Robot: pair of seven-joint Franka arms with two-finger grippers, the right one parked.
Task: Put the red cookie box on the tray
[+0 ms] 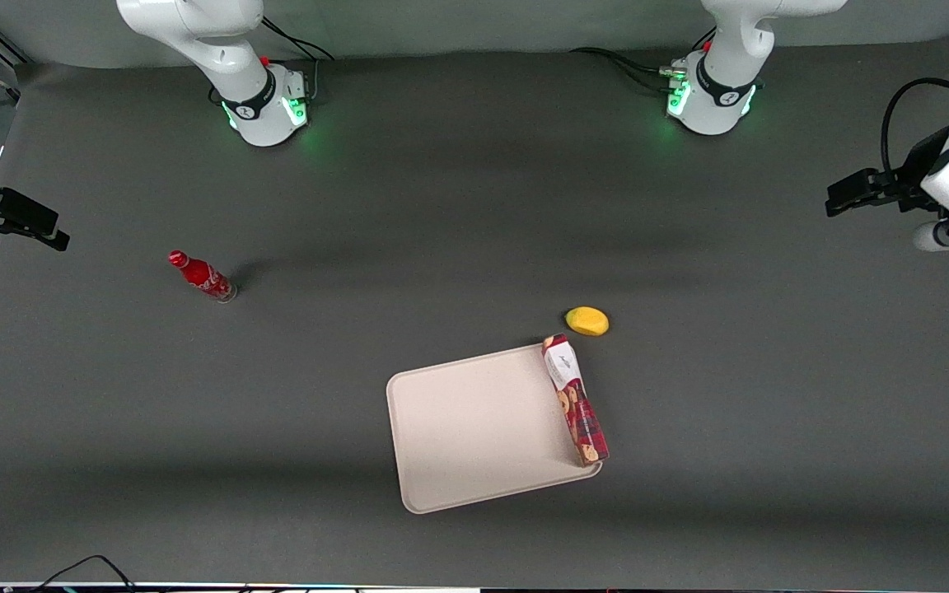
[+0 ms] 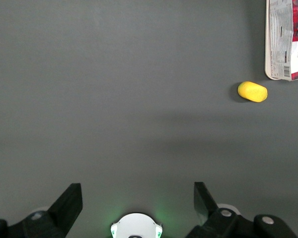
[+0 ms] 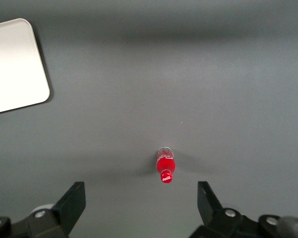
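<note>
The red cookie box [image 1: 575, 399] is a long tartan carton lying along the edge of the pale beige tray [image 1: 474, 428] that faces the working arm's end. Its white-label end points away from the front camera, toward a yellow fruit. In the left wrist view only the label end of the box [image 2: 287, 39] shows. My left gripper [image 1: 841, 198] hangs far off at the working arm's end of the table, well apart from box and tray. In the wrist view the gripper [image 2: 137, 198] is open, with bare table and a white arm base between its black fingers [image 2: 69, 203].
A small yellow fruit [image 1: 587, 321] [image 2: 252, 91] lies on the table just past the box's label end, farther from the front camera. A small red bottle [image 1: 201, 276] [image 3: 165, 167] stands toward the parked arm's end. The tray's corner [image 3: 12, 64] shows in the right wrist view.
</note>
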